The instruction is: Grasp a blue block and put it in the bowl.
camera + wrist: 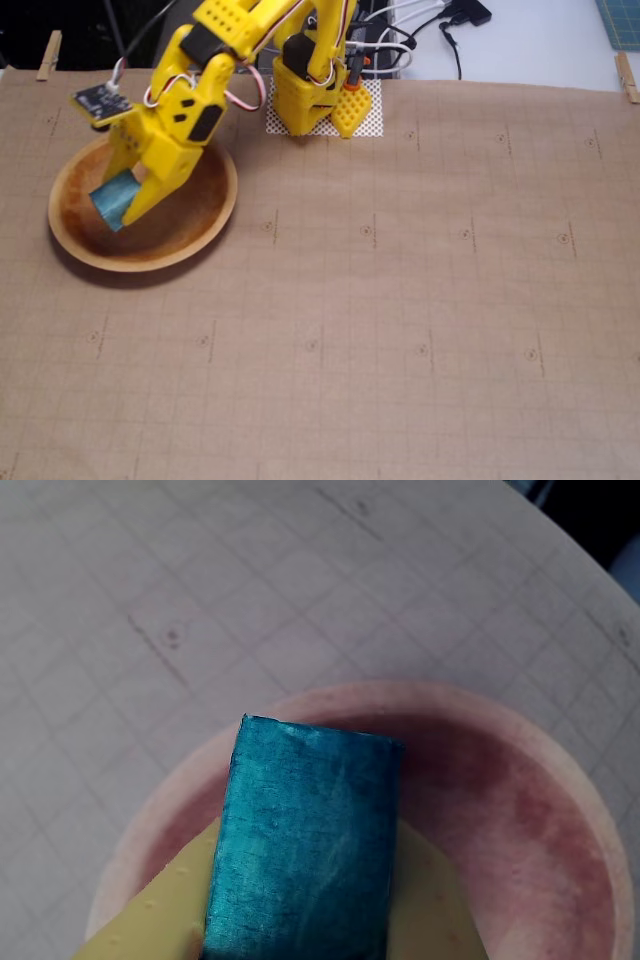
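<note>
The gripper [122, 208] pinches the blue block [305, 845] between its yellow fingers [150, 920] over the bowl [205, 225], seemingly not touching its floor; the block's teal face looks matte and streaky.

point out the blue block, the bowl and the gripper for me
blue block [305, 845]: wrist view, middle of its broad teal face.
bowl [205, 235]: fixed view, lighter rim on the right side.
gripper [125, 208]: fixed view, midway between the yellow fingertips, shut on the block over the bowl.
</note>
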